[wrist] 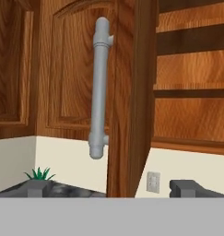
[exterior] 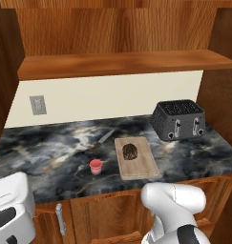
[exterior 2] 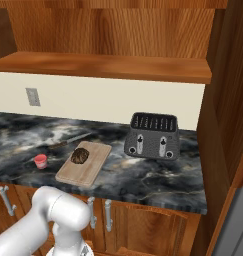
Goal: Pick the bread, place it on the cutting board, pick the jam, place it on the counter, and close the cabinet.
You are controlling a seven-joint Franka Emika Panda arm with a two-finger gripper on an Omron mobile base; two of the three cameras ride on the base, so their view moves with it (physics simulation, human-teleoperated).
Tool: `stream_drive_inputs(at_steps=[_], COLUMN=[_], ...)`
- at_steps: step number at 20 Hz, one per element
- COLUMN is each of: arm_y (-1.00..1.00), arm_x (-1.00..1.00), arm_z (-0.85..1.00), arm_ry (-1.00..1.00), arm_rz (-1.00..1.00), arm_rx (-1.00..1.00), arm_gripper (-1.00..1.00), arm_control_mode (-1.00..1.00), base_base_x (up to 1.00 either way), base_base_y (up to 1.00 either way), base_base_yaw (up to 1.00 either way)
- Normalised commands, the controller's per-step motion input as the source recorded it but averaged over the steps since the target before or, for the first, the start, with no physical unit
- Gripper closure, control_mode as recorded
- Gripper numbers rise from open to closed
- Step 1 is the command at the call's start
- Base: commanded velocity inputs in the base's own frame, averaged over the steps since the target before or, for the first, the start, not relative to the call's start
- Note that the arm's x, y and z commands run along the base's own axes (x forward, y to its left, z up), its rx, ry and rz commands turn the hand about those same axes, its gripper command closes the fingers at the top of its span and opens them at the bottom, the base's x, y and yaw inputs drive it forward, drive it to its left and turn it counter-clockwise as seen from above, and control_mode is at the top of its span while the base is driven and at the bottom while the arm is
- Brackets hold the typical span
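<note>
- the reddish-brown panelled wooden wall cabinet door (wrist: 76, 92) stands ajar, seen nearly edge-on from the hand camera, its free edge pointing toward the hand and the inner shelves bare to one side of it.
- its grey metal bar handle (wrist: 99, 87) runs upright along the door's face, close to the free edge; that long axis sits crosswise to the line between the two finger tips.
- the two-finger gripper (wrist: 114, 188) sits below the handle's lower end and short of the door, clear of it. its dark tips are spread well apart with nothing between them.
- judged from this, closing the cabinet is the step in hand: the door's outer face must be pushed toward the shelves, so the hand wants to meet the panel or the handle from the handle's side.
- farther out, the small dark speckled bread lump (exterior: 130, 151) already lies on the light tan wooden cutting board (exterior: 145, 167).
- the tiny pink-red jam jar (exterior: 96, 166) stands on the dark veined marble counter (exterior: 50, 157), just beside the board.
</note>
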Motion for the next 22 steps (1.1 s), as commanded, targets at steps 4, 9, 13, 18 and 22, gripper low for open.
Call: stream_drive_inputs(at_steps=[4, 9, 13, 18, 22], arm_y=[0.10, 0.06, 0.06, 0.08, 0.06], arm_x=[0.21, 0.24, 0.24, 0.21, 0.15], arm_z=[-0.04, -0.08, -0.09, -0.09, -0.14], arm_ry=[0.00, 0.00, 0.00, 0.00, 0.00], arm_rz=[0.00, 0.00, 0.00, 0.00, 0.00], arm_rx=[0.00, 0.00, 0.00, 0.00, 0.00], arm_gripper=[-1.00, -1.00, -1.00, -1.00, -1.00], arm_control_mode=[-1.00, -1.00, -1.00, -1.00, -1.00], base_base_x=[0.00, 0.00, 0.00, 0.00, 0.00], base_base_y=[0.00, 0.00, 0.00, 0.00, 0.00], base_base_yaw=[0.00, 0.00, 0.00, 0.00, 0.00])
